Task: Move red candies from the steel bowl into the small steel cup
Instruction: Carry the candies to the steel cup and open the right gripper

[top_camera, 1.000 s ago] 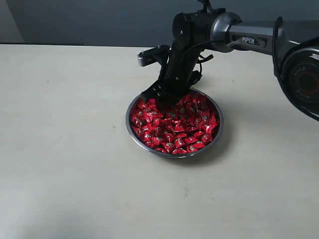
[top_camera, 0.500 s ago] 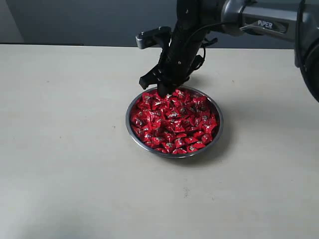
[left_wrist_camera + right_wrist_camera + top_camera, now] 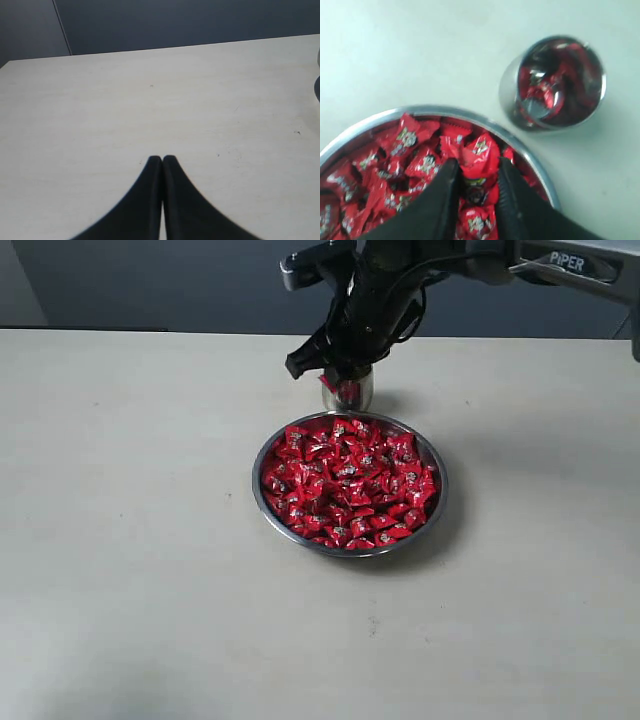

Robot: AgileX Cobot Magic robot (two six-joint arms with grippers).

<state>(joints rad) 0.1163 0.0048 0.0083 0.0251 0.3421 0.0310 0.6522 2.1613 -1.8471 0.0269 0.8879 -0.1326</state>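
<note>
The steel bowl [image 3: 349,552] sits mid-table, heaped with red candies [image 3: 345,485]. The small steel cup [image 3: 354,396] stands just behind it, partly hidden by my right gripper [image 3: 334,374], which hangs over the bowl's far rim and the cup's front. It is shut on one red candy [image 3: 480,150], pinched between the black fingers [image 3: 447,175]. In the right wrist view the cup [image 3: 552,82] has red candies inside, and the bowl's rim [image 3: 540,172] curves beneath the jaws. My left gripper [image 3: 162,159] is shut on nothing over bare table.
The pale tabletop [image 3: 130,540] spreads wide on all sides of the bowl. A dark wall [image 3: 150,285] runs along the table's far edge. The right arm [image 3: 560,260] reaches in from the upper right.
My right gripper closed among the candies, then rose out of the bowl with one candy and moved back toward the cup, which now shows behind it.
</note>
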